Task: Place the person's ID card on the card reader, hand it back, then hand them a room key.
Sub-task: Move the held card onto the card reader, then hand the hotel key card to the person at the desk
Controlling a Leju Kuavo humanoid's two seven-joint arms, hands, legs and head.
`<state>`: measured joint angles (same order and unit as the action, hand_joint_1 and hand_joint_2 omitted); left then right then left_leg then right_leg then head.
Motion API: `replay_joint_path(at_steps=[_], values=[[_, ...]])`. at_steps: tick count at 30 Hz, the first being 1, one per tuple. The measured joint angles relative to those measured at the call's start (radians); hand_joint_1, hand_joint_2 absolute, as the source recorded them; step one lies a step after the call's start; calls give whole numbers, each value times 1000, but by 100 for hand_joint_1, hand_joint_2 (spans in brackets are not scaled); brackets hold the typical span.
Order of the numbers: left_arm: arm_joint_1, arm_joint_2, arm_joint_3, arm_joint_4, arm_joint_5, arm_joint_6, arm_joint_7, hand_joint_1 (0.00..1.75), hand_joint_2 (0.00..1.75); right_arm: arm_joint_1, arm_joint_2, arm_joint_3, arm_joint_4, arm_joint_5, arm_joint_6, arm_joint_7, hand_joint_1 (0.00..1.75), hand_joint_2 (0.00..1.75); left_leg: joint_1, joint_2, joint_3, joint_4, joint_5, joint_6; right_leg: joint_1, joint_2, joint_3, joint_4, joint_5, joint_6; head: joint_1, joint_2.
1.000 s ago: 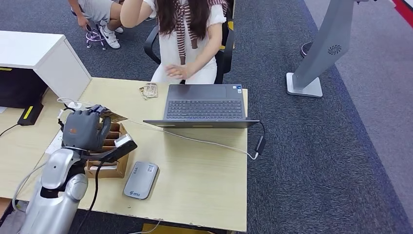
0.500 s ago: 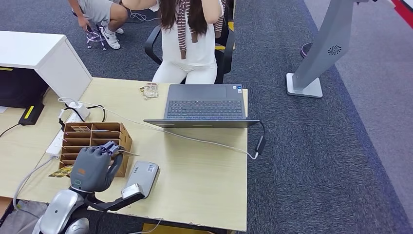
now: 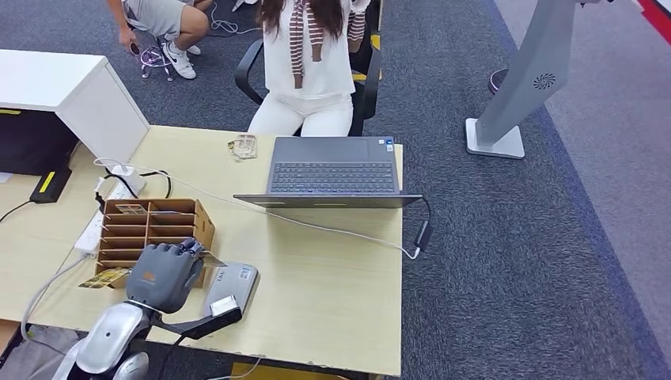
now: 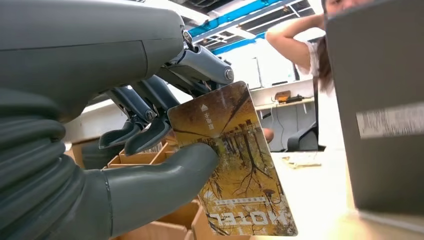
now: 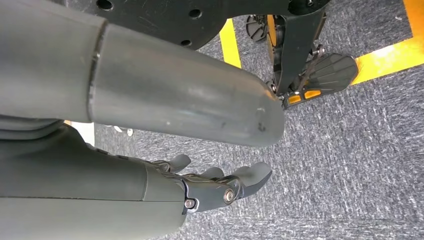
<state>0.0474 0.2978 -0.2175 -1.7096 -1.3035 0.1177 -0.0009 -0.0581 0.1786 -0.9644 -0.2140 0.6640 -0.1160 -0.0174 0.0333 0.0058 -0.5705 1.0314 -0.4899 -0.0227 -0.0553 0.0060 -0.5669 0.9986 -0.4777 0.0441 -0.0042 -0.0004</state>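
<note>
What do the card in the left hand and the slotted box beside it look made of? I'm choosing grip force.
The card pinched by the left hand looks like glossy printed plastic: a thin, stiff sheet with rounded corners, an autumn tree photo and the word HOTEL. The slotted box looks like unfinished brown wood or thick cardboard, matte, with thin flat dividers; which one is hard to tell.

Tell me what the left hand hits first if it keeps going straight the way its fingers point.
Probably the seated person: the left hand, holding the key card, points across the desk toward them. Depth is unclear; the wooden organizer sits close beside that path.
</note>
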Motion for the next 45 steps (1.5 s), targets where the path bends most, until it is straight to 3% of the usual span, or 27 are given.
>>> replay_joint_path(at_steps=[6,28,45], values=[[-29,26,-58,51,-51,-54,46,175,175,-1,2,-8,0,12,6,-5,0,0,0,0,0,0,0,0,0,0,0,0,0,0,0,0],[-64,104,-150,126,-18,-129,39,175,175,-4,13,-12,1,22,28,-17,0,0,0,0,1,0,0,0,0,0,1,0,0,0,0,0],[-120,114,-179,128,3,-142,23,175,175,-5,21,-12,1,30,43,-47,0,0,0,0,1,0,0,0,0,0,1,0,0,0,0,0]])
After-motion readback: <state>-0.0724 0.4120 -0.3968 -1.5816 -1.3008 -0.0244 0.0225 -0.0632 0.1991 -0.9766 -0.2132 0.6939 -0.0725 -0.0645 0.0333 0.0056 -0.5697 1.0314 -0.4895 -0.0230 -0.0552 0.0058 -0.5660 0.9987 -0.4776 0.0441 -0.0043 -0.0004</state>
